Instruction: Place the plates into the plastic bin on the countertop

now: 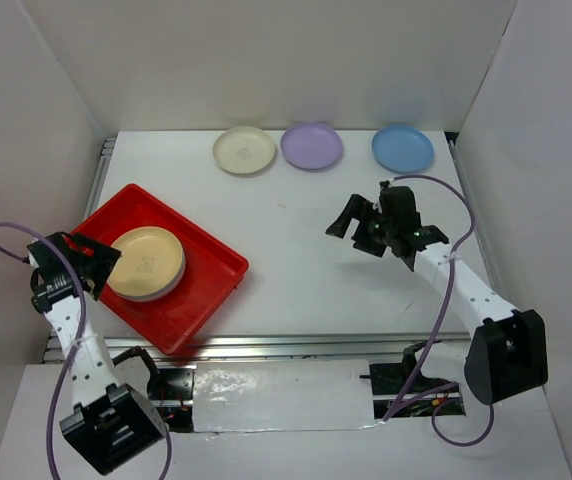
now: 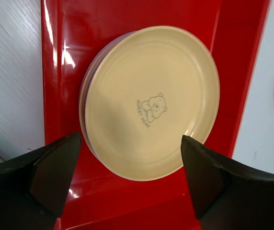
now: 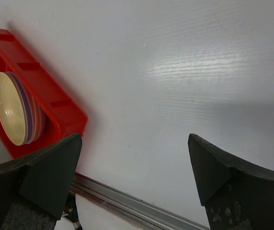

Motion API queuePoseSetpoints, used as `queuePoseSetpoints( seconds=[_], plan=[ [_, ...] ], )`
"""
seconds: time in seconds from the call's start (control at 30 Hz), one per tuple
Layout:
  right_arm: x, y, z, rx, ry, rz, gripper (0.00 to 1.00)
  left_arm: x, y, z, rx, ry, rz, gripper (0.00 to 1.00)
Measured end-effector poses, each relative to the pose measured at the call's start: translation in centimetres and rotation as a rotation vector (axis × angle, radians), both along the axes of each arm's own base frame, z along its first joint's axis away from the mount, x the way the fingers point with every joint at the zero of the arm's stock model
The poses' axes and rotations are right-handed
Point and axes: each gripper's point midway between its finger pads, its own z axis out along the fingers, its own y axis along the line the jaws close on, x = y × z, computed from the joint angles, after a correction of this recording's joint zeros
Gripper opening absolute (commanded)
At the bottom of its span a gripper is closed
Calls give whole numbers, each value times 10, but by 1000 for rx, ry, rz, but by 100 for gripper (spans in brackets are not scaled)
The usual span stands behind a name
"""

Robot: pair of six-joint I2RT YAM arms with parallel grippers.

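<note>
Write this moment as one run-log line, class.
left gripper: open, empty, by plate stack in red bin | right gripper: open, empty, above countertop | outside bin: cream plate, purple plate, blue plate

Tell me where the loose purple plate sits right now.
In the top view, the purple plate lies on the countertop near its far edge, in the middle of a row of three: cream plate to its left, blue plate to its right.
</note>
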Motion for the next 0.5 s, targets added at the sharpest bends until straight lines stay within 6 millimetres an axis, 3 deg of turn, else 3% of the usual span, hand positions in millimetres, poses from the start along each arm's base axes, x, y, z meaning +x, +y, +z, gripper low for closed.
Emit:
queuePoseSetpoints(
  seconds=[0.2, 0.3, 0.4, 0.5],
  plan=[
    [4, 4, -16, -21, 40, 2, 100, -12, -12, 50, 110, -134, -32, 99],
    [15, -4, -23, -45, 54, -55, 100, -15, -20, 72, 143, -199, -65, 99],
    [40, -28, -27, -47, 60, -185, 100, -3, -39, 90, 132, -272, -181, 99],
    [77, -70, -35, -9, 65, -389, 100, 20, -67, 94, 75, -279, -353, 99]
  ],
)
